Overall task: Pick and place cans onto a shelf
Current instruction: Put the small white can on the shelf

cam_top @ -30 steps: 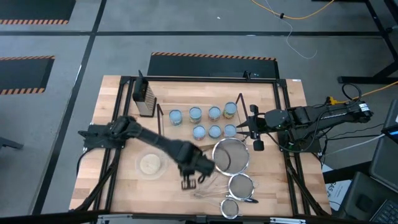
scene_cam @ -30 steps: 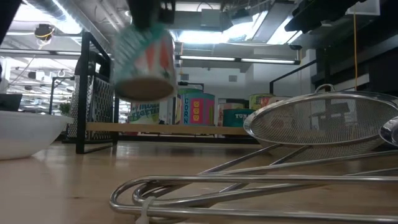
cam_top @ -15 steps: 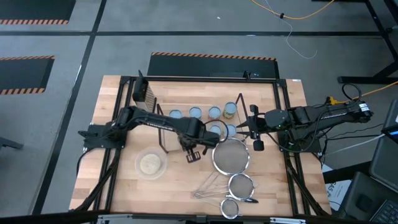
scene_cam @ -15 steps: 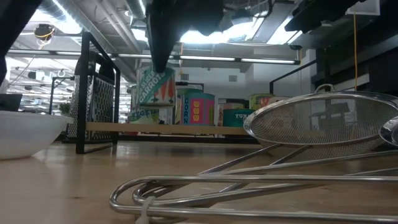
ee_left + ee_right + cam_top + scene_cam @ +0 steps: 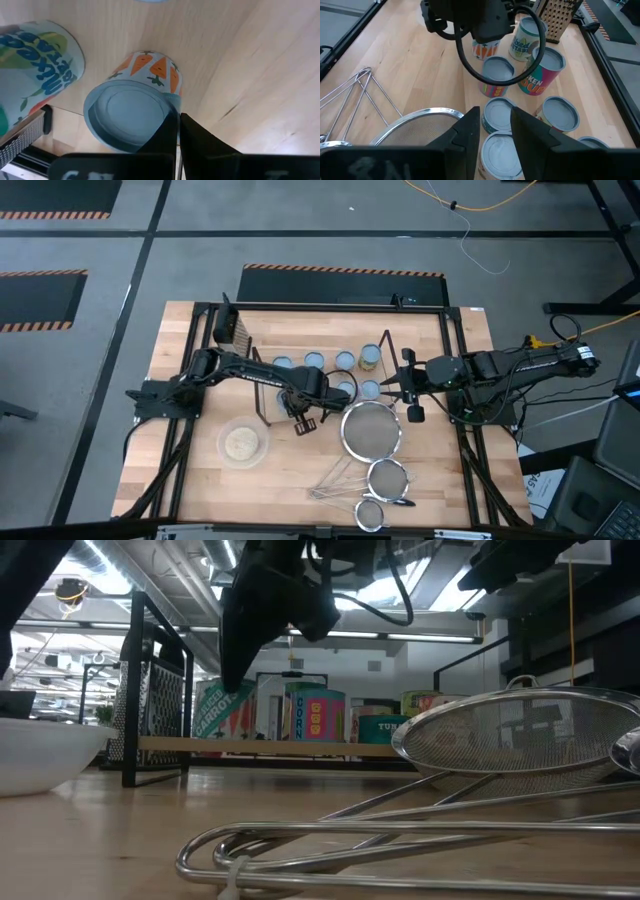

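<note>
My left gripper [image 5: 300,405] is shut on a carrot-label can [image 5: 125,115] at the near left part of the shelf [image 5: 300,377]. In the low view the can [image 5: 222,710] is tilted, its bottom about level with the shelf board [image 5: 300,747]. Whether it touches the board, I cannot tell. Several other cans [image 5: 345,361] stand upright on the shelf. My right gripper [image 5: 495,132] is open and empty above the cans at the shelf's right end [image 5: 402,385]. My left gripper pinches the carrot can's top rim [image 5: 172,102] between its two fingers, one finger [image 5: 167,135] over the pale blue lid and the other [image 5: 200,145] outside the wall. The fingers slant down from above. The can hangs below them, tilted.
A large strainer [image 5: 372,430] and two smaller ones [image 5: 388,477] lie near the shelf's right end, their wire handles [image 5: 400,830] across the near table. A clear bowl of grains [image 5: 242,443] sits at near left. A dark box grater [image 5: 232,335] stands at far left.
My left gripper has carried the carrot can from the near middle of the table toward the far edge and down to the shelf's near left part. The can, first high above the table, now sits tilted at board level, still in the fingers.
</note>
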